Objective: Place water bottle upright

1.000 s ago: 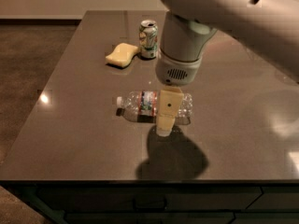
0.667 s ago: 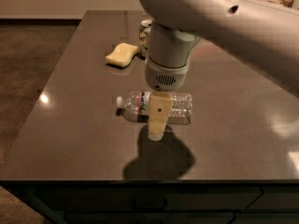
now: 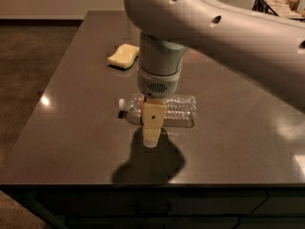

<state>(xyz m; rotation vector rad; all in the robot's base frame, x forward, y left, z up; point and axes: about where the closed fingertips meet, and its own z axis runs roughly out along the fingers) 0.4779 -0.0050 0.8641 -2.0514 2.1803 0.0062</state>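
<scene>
The water bottle (image 3: 178, 108) is clear and ribbed and lies on its side in the middle of the dark table (image 3: 71, 128), its white cap (image 3: 122, 103) pointing left. My gripper (image 3: 152, 128) hangs straight down from the big white arm (image 3: 159, 66), just left of the bottle's middle. Its tan front part crosses in front of the bottle and stops above the tabletop. The bottle's label band is hidden behind the gripper.
A yellow sponge (image 3: 123, 56) lies on the table behind and left of the bottle. The table's front edge (image 3: 143, 182) is well clear of the gripper. A wire crate (image 3: 279, 6) stands off the table at the far right.
My arm has swung left and nearer along the bottle, from its middle towards the neck. The green-and-white can is now hidden behind the arm. The bottle still lies flat in place.
</scene>
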